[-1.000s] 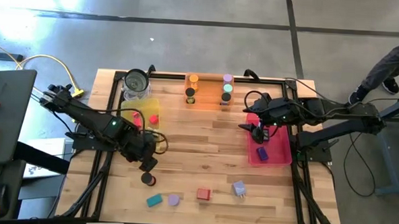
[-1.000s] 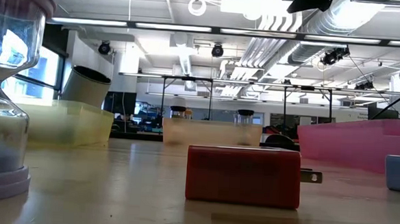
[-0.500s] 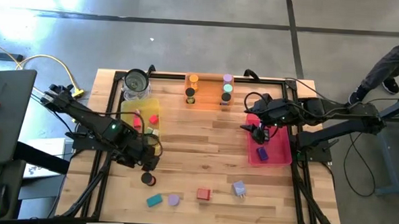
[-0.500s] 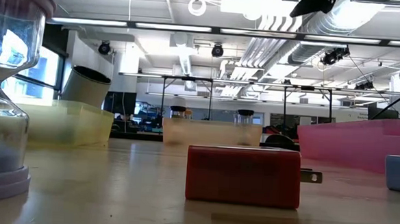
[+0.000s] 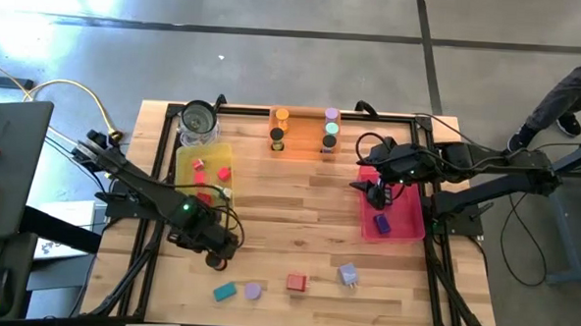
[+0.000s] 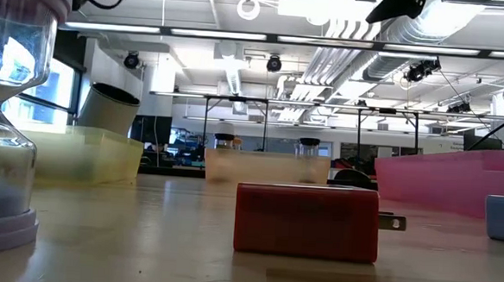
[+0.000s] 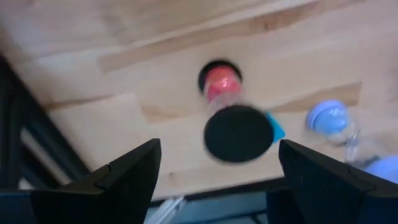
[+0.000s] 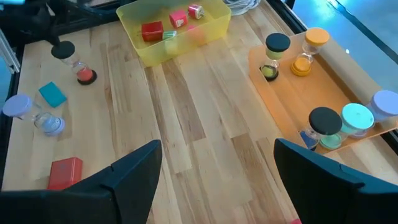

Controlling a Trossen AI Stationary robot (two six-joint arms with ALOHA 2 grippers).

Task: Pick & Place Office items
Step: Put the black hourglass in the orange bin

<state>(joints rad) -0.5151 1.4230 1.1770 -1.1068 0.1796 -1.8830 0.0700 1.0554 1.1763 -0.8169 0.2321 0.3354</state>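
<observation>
A small black-capped timer cylinder (image 5: 214, 262) (image 7: 238, 132) stands upright on the wood near the table's near-left part, its black base (image 7: 221, 82) on the board. My left gripper (image 5: 220, 248) (image 7: 219, 146) hovers open just above it, one finger on each side, touching nothing. Near it lie a teal block (image 5: 225, 292), a lavender cylinder (image 5: 253, 291), a red block (image 5: 296, 281) (image 6: 306, 222) and a pale blue block (image 5: 347, 275). My right gripper (image 5: 376, 194) (image 8: 217, 146) hangs open over the pink tray (image 5: 410, 227), which holds a dark-blue block (image 5: 382, 224).
A yellow tray (image 5: 185, 156) with red blocks (image 5: 223, 174) sits far left beside a glass jar (image 5: 198, 123). An orange tray (image 5: 303, 150) at the far edge holds several capped cylinders. Black frame rails border the table. A person's leg (image 5: 569, 87) shows beyond the far right corner.
My left arm has moved toward the table's near edge, bringing its gripper over the black-capped cylinder. The cylinder and the other pieces have stayed in place.
</observation>
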